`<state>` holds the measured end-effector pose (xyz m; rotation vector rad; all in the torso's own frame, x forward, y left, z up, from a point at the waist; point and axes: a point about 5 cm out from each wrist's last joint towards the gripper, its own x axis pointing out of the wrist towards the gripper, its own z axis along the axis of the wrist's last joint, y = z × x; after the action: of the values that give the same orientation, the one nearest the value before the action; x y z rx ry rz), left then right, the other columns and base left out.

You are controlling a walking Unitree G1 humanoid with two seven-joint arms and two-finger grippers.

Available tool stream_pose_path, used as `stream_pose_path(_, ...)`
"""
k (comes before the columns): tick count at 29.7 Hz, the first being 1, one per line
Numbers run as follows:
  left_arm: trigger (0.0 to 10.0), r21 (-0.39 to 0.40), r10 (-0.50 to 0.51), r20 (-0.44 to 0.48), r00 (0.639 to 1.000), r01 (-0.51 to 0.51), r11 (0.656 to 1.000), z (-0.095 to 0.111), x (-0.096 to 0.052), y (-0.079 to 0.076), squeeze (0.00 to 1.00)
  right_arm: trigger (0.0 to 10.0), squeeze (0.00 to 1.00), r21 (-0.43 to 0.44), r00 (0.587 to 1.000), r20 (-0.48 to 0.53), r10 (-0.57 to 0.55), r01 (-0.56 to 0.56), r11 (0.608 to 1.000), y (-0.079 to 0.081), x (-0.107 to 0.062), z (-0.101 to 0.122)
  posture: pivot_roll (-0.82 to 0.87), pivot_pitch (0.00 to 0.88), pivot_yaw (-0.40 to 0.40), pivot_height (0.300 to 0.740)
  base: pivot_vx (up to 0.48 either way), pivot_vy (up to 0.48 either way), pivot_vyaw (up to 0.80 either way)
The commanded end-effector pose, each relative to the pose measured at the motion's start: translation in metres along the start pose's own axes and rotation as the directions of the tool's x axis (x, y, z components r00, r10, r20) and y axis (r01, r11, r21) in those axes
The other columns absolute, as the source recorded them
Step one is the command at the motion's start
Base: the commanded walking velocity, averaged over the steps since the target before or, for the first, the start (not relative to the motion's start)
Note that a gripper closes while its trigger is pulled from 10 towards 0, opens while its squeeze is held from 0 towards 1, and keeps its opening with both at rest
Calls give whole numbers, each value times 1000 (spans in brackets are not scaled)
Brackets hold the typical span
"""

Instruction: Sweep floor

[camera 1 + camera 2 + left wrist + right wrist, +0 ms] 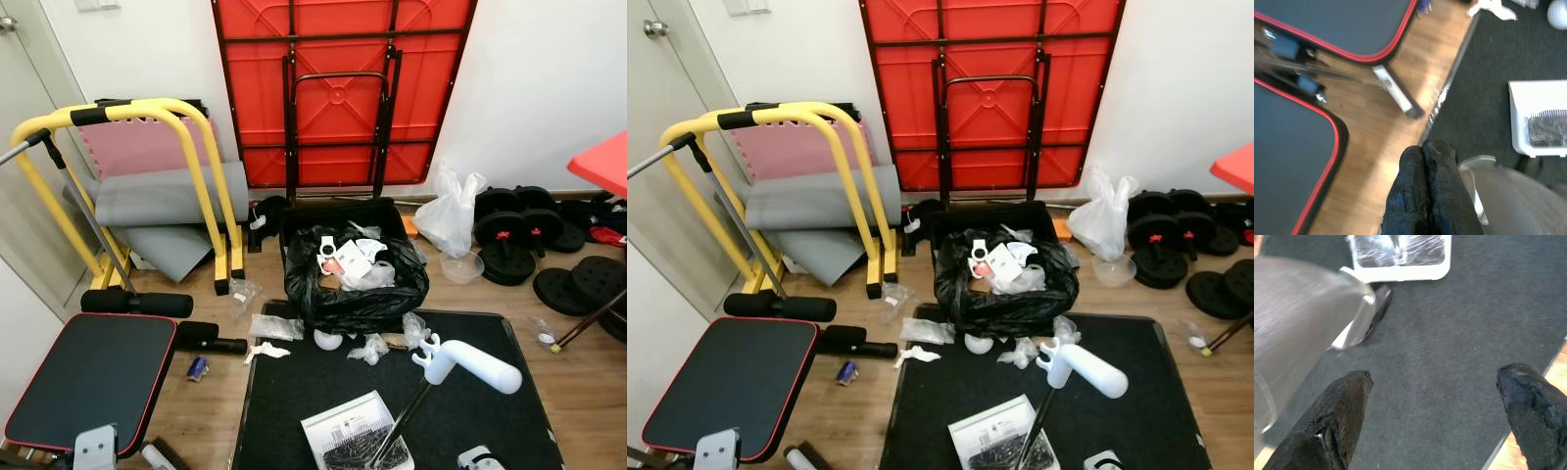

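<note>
A: Clutter? Dustpan?
B: Full black bin bag (358,289) centre frame; crumpled plastic scraps (276,328) beside it. White-handled white dustpan lower right, on black mat (294,392).
A: Hands?
B: Left hand (1426,196) clenched empty; right hand (1435,416) released.

A white dustpan (345,433) with a tilted dark pole and fat white handle (468,363) stands on the black floor mat (294,392). Crumpled plastic scraps (370,347) and paper (265,350) litter the mat's far edge and the wooden floor (211,401).

A black mat (470,411) on the wooden floor (211,411) carries a white dustpan (355,437) and wrappers (370,348).
</note>
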<state>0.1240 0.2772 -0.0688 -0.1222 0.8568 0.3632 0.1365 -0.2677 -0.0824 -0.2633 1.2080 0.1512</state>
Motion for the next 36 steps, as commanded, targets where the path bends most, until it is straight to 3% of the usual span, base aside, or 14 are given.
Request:
stream_pose_path(1,10000,-2,78,-50,996,-78,997,-13,-1,8,0,10000,0,16,1000,13,-16,16,1000,3,2,2,-104,24,-18,740,0,0,0)
stream_pose_path(8,10000,-28,60,-94,994,-63,998,-21,3,-2,0,10000,0,33,997,58,-57,55,998,4,4,15,-106,24,-21,740,0,0,0)
stream_pose_path(12,10000,-50,25,-133,991,-31,998,-32,5,-21,0,10000,0,54,994,79,-77,73,996,7,5,24,-106,14,-32,740,0,0,0)
stream_pose_path(17,10000,-56,16,-155,988,-24,998,-38,5,-31,0,10000,0,57,994,82,-70,66,996,10,7,26,-103,6,-43,740,0,0,-320)
stream_pose_path(23,10000,-58,12,-153,988,-21,998,-38,5,-31,0,10000,0,-31,996,56,-69,71,997,13,8,25,-99,0,-51,740,-41,0,-267)
stream_pose_path(30,10000,-48,8,-146,989,-15,999,-36,6,-30,0,10000,0,-40,996,62,-66,68,997,15,8,28,-98,0,-52,740,-241,0,-332)
stream_pose_path(36,10000,-42,17,-136,991,-23,999,-34,7,-32,0,10000,0,-37,995,71,-65,67,997,6,6,32,-97,0,-50,740,-240,0,0)
